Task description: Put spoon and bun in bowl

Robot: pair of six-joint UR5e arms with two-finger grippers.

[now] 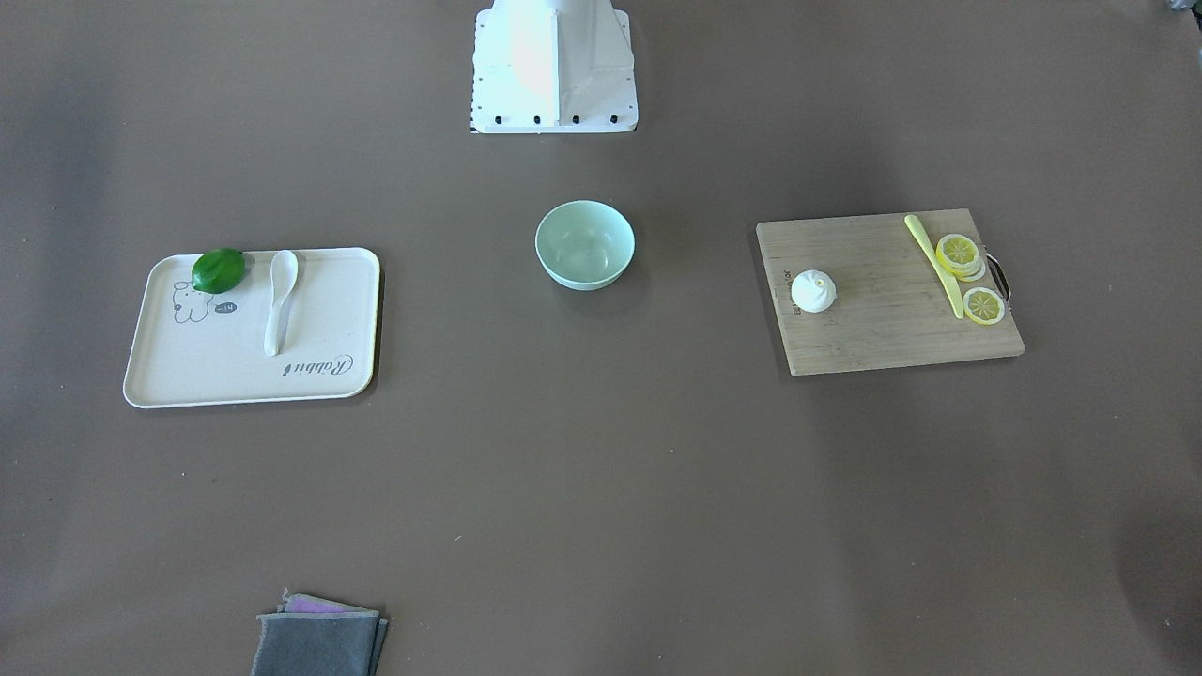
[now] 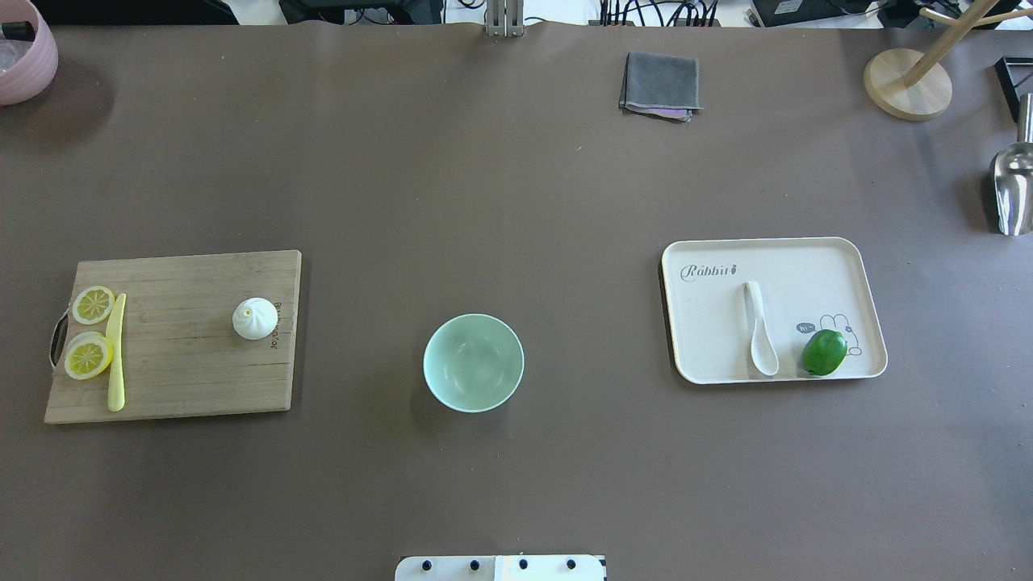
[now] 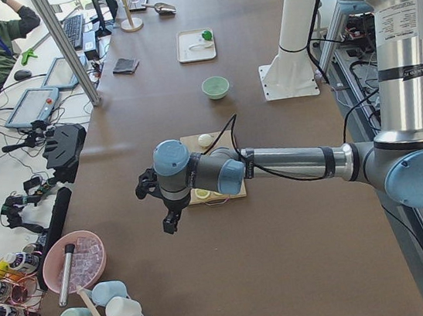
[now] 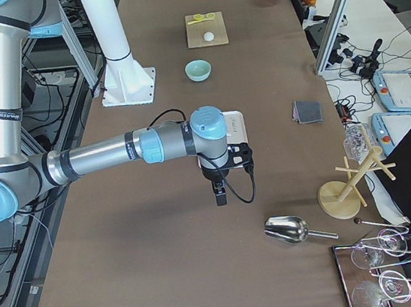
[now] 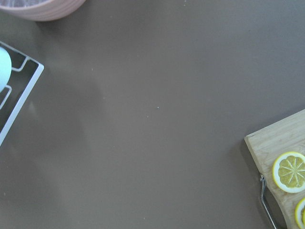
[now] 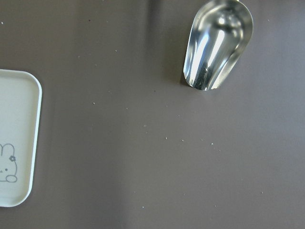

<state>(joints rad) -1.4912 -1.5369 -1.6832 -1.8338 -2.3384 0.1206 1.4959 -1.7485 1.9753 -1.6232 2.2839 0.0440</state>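
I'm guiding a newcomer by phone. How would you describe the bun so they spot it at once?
Find the wooden cutting board on the robot's left side of the table. The bun sits alone near the board's edge nearest the bowl. It is white, round and pinched on top; the lemon slices and thin stick at the other end are yellow.

The white ceramic soup spoon [image 2: 760, 339] lies flat on the cream rectangular tray [image 2: 839, 266], scoop end toward the robot. The small round white steamed bun [image 2: 255, 318] sits upright on the wooden cutting board [image 2: 177, 379]. The pale mint-green round bowl [image 2: 474, 362] stands upright between them, apart from both.
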